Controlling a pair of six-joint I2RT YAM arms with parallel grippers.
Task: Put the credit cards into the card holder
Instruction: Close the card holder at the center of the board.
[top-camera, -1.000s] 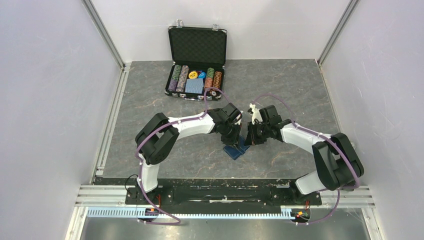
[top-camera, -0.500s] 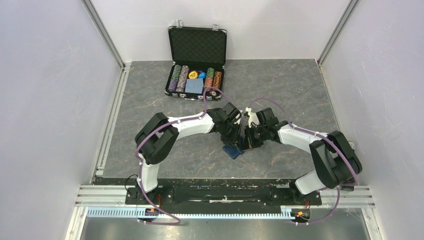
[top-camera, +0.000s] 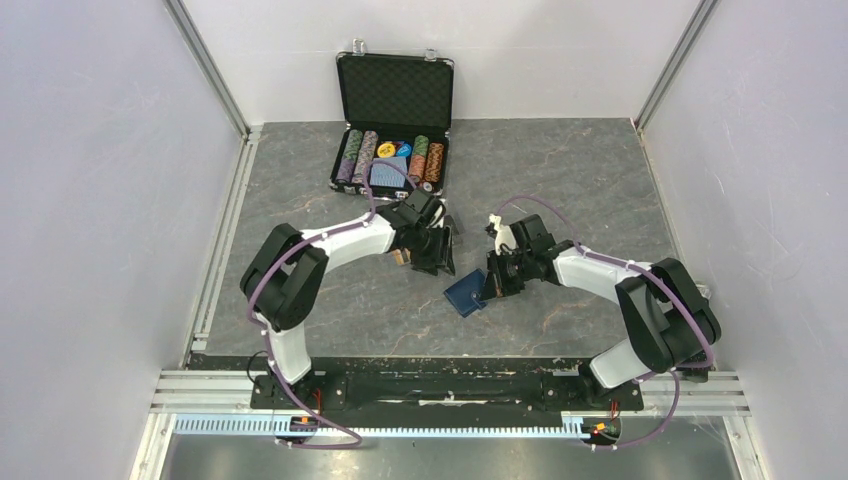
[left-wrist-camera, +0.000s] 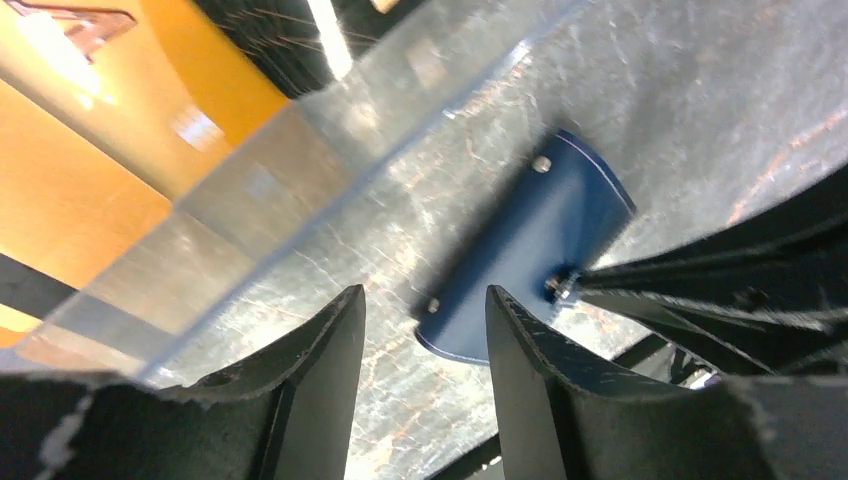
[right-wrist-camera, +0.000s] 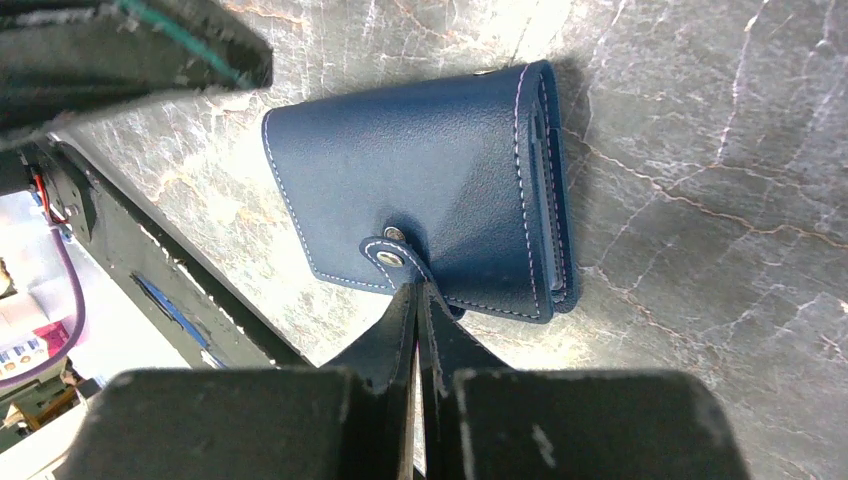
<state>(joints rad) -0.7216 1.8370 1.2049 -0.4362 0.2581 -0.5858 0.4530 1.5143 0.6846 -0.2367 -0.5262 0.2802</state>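
The navy card holder (right-wrist-camera: 420, 170) lies folded shut on the grey table, also seen in the top view (top-camera: 465, 296) and in the left wrist view (left-wrist-camera: 530, 260). My right gripper (right-wrist-camera: 415, 290) is shut on its snap tab (right-wrist-camera: 395, 255) at the holder's near edge. My left gripper (left-wrist-camera: 422, 300) is open with nothing between its fingers, a short way left of the holder (top-camera: 438, 255). Gold-orange credit cards (left-wrist-camera: 80, 190) show through a clear plastic tray (left-wrist-camera: 300, 170) just beside the left gripper. A dark card shows beside the gold-orange ones.
An open black briefcase (top-camera: 392, 120) with poker chips and a blue deck stands at the back of the table. White walls and metal rails (top-camera: 225, 240) close in both sides. The right arm's fingers (left-wrist-camera: 700, 290) reach in from the right.
My left gripper has opened and drawn back left, away from the card holder. My right gripper has closed fully on the snap tab and shifted slightly left. The holder has stayed on the table.
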